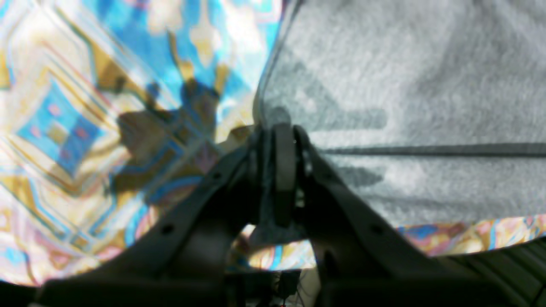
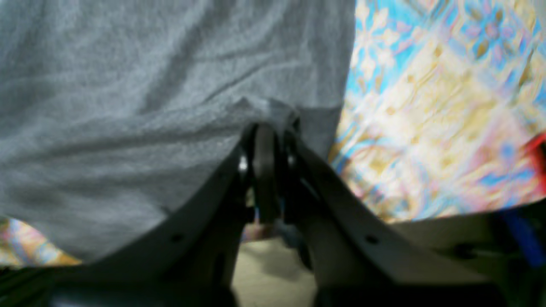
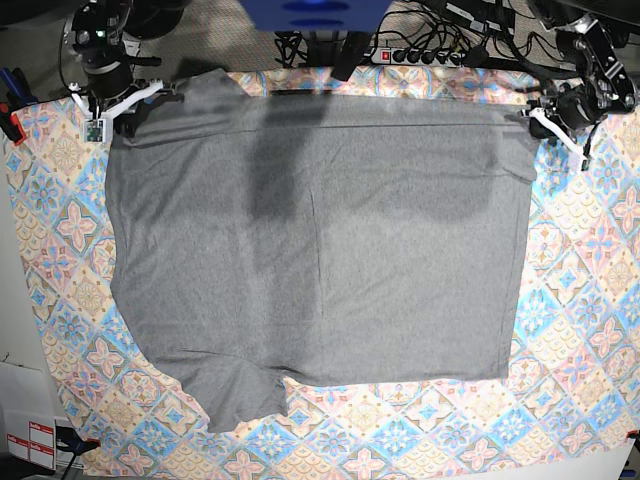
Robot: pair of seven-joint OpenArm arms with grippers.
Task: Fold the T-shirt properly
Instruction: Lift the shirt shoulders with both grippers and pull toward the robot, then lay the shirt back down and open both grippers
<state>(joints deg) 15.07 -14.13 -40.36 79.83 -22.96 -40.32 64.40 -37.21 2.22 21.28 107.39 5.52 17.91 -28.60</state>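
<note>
The heather-grey T-shirt lies spread flat over the patterned tablecloth, with one sleeve showing at the near left. My left gripper is at the far right corner of the cloth, shut on the T-shirt's edge. In the left wrist view its fingertips pinch a fold of the T-shirt. My right gripper is at the far left corner. The right wrist view has it shut on a bunched edge of the T-shirt.
The tablecloth covers most of the table and reaches past the shirt on the left, right and near sides. A power strip with cables runs behind the far edge. A red clamp sits at the left edge, and white labels lie at the near left.
</note>
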